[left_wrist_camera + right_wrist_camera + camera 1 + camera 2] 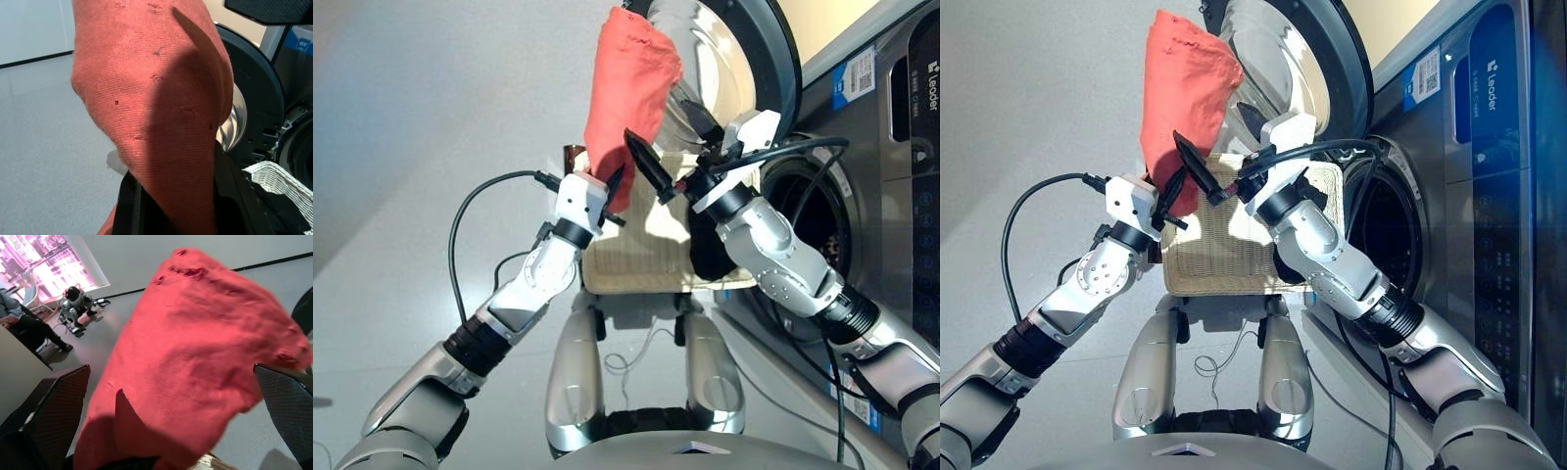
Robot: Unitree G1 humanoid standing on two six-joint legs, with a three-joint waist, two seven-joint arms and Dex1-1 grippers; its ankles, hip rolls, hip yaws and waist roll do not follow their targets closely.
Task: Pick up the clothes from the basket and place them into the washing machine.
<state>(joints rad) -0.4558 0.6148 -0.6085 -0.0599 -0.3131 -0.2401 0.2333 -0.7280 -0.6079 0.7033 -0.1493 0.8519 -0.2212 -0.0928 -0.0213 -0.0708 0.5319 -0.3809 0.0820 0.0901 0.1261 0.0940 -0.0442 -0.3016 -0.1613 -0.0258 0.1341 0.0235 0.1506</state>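
A red cloth hangs raised above the basket, and my left gripper is shut on its lower end. In the left wrist view the red cloth runs down between the fingers. My right gripper is open just right of the cloth, which in the right wrist view spans the space between its fingers. The cream-white basket sits below both grippers. A black cloth lies at the basket's right end, partly behind my right arm. The washing machine stands at the right with its porthole open. No navy piece shows.
The round glass door stands open behind the red cloth, close to both grippers. Black cables loop from both wrists. The washer's control panel is at far right. Far off, a seated person and another robot are on the floor.
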